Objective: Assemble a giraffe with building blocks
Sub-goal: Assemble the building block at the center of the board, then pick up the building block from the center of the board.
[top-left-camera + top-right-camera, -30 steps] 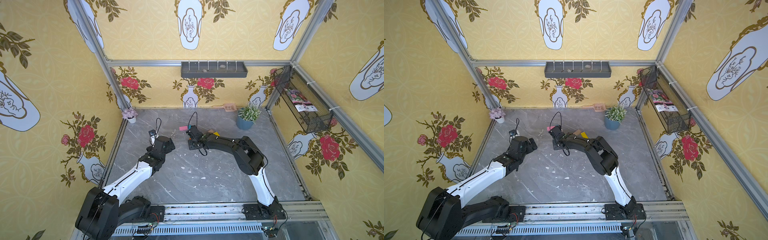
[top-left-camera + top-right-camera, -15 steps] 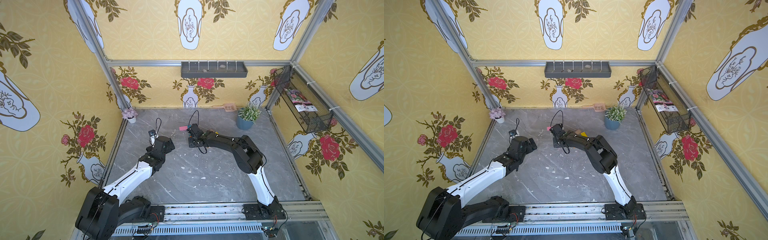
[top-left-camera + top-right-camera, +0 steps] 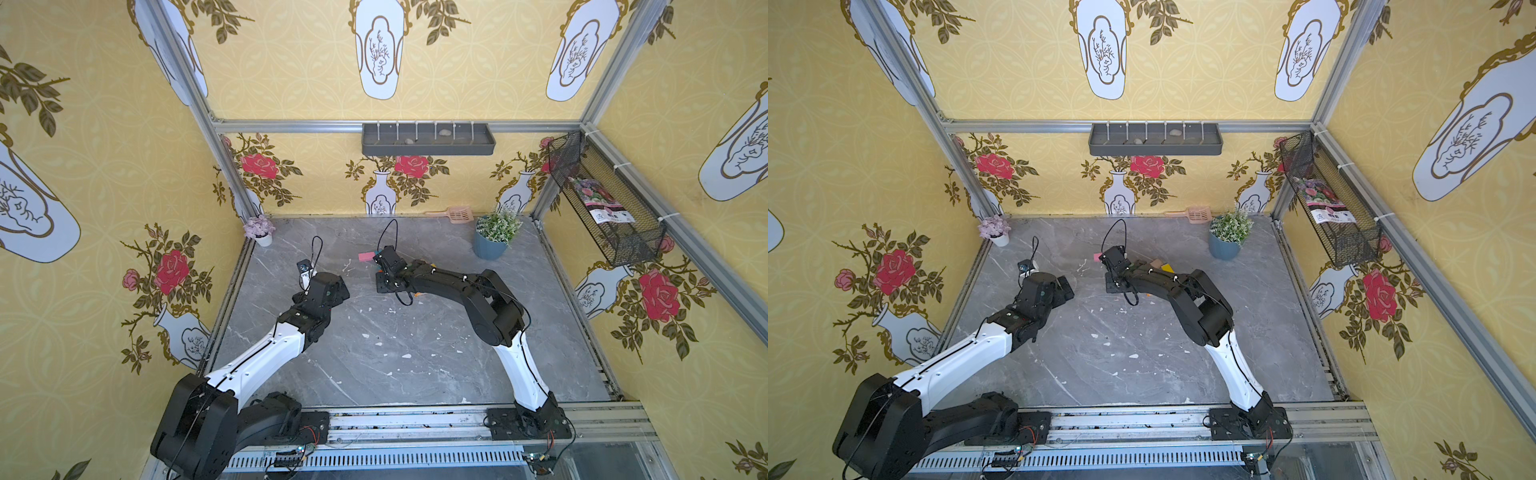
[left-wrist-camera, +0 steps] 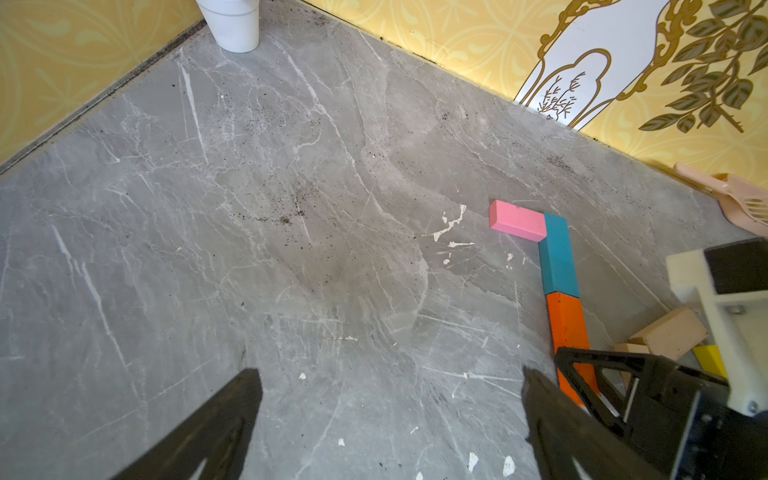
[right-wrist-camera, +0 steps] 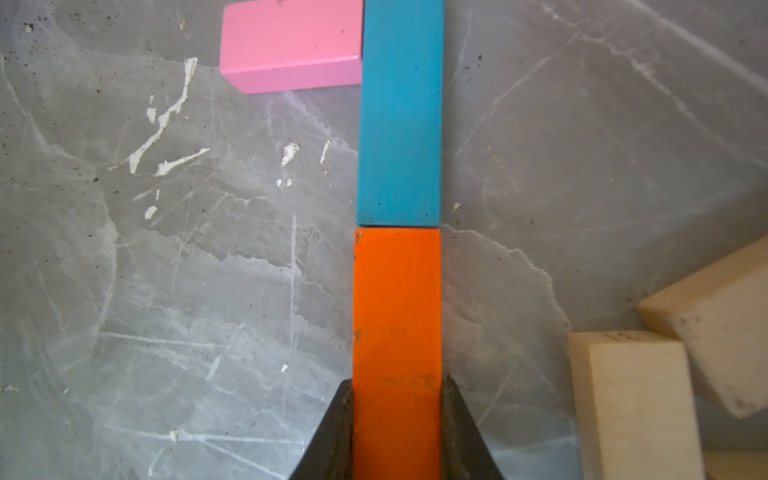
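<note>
The giraffe lies flat on the grey floor as a pink block set crosswise against the far end of a blue block. An orange block butts end to end against the blue one, in line with it. My right gripper is shut on the orange block's near end, a finger on each long side. In a top view this gripper covers most of the row beside the pink block. My left gripper stands open over bare floor, to the left of the row.
Two tan blocks lie loose beside the orange block, with a yellow block partly hidden by the right gripper. A pink scoop, a blue plant pot and a small white pot stand along the back wall.
The right gripper with the orange block has edged slightly toward the back wall. The left arm has not moved.
</note>
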Controlling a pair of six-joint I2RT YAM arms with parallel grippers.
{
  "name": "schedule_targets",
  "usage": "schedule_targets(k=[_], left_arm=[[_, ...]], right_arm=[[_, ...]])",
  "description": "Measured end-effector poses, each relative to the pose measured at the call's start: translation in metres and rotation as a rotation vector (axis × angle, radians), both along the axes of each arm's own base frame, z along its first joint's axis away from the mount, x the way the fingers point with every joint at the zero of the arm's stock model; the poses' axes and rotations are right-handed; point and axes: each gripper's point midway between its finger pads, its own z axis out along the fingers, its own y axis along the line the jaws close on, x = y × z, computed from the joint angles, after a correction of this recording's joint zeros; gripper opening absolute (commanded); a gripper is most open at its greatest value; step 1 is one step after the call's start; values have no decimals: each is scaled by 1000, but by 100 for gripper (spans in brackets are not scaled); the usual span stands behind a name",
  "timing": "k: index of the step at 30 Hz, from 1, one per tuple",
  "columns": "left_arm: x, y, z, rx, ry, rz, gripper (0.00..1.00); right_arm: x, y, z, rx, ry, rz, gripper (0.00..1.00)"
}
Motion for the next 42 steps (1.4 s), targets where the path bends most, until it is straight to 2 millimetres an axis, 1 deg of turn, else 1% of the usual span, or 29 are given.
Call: schedule_targets(k=[3, 7, 8, 12, 15, 17, 19, 21, 23, 26, 28, 30, 32, 34, 37, 40, 42], left_arm=[[0, 0, 0, 1, 0, 0, 99], [0, 0, 0, 3, 0, -2, 99], [0, 0, 0, 3, 0, -2, 99], [0, 0, 0, 6, 1, -4, 99], [0, 0, 2, 5, -4, -5, 99], [0, 0, 3, 6, -8, -8, 99], [0, 0, 4, 7, -8, -11, 99], [0, -2, 3, 10, -3, -24, 99], [0, -5, 2, 9, 1, -39, 99], [1, -12, -4, 2, 21, -81, 99], [2, -19, -8, -7, 36, -111, 99], [4, -28, -10, -19, 46, -151, 99], [5, -37, -9, -26, 47, -188, 99], [6, -45, -8, -35, 47, -220, 99], [8, -54, -11, -40, 55, -262, 99], [11, -63, -18, -45, 84, -299, 99], [14, -72, -21, -51, 102, -331, 99]], right_arm=[[0, 0, 0, 1, -1, 0, 30], [1, 1, 0, 3, -2, -1, 49], [1, 1, 0, 5, -2, 1, 52], [1, 2, 2, 7, -5, 1, 53], [-4, -5, 5, -11, 8, -1, 53], [-7, -10, 14, -15, 4, -5, 57], [-8, -16, 31, -13, -17, -13, 67], [-9, -23, 55, -3, -65, -18, 99], [-11, -36, 75, -10, -119, -22, 97], [-19, -70, 97, -55, -203, -42, 97], [-21, -93, 106, -81, -252, -67, 98], [-19, -118, 109, -107, -271, -107, 98], [-17, -137, 109, -125, -272, -132, 97], [-16, -148, 107, -140, -275, -154, 98], [-20, -151, 95, -152, -249, -137, 99], [-18, -151, 77, -152, -199, -97, 94], [-15, -149, 63, -143, -150, -71, 92]])
